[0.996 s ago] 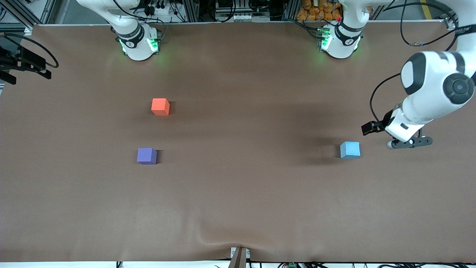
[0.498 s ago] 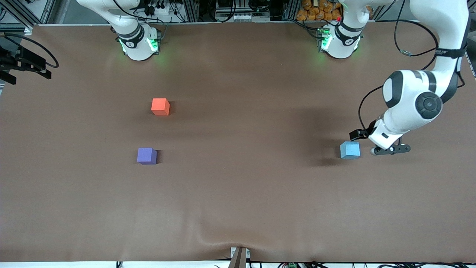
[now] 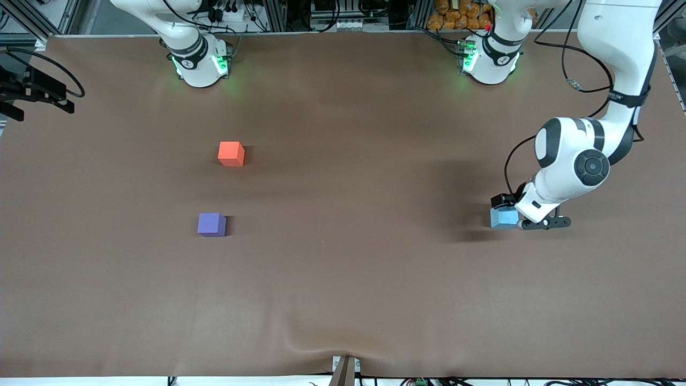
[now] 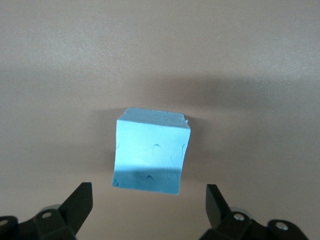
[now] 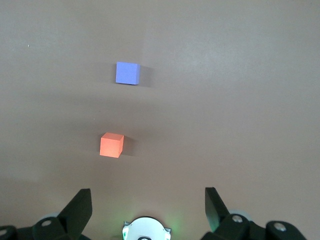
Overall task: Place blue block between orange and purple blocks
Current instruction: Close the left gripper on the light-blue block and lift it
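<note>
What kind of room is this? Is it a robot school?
Probably a robot lab. Two white arms are bolted to a brown table. The left gripper hangs open over a blue block, and metal frames and cables run along the table's edge.

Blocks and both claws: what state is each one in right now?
Blue block: on the table toward the left arm's end, not gripped.
Orange block: on the table, untouched.
Purple block: on the table, nearer the camera than the orange block, untouched.
Left gripper: jaws open, low over the blue block.
Right gripper: jaws open, waiting high over the table.
</note>
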Action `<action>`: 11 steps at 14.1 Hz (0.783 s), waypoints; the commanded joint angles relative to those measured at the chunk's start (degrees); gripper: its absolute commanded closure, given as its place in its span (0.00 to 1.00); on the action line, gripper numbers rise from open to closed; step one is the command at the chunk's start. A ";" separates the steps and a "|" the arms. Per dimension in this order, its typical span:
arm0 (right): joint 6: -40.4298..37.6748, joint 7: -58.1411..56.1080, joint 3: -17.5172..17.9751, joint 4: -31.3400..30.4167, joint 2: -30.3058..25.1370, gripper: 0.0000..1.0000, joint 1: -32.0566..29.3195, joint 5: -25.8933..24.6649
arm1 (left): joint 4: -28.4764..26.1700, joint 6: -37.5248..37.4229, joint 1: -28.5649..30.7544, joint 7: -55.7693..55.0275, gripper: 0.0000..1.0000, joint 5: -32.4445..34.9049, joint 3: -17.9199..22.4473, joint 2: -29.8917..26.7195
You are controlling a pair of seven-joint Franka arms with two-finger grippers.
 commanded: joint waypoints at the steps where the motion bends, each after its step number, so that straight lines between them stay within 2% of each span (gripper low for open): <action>1: -1.11 -0.35 0.30 1.50 0.59 0.00 -0.83 1.07 | 0.12 1.39 -0.22 0.87 0.00 -0.02 0.19 0.97; 11: -1.11 -0.35 0.30 1.41 0.67 0.00 -0.74 1.07 | 1.08 7.80 -0.57 0.69 0.00 -0.02 0.19 5.89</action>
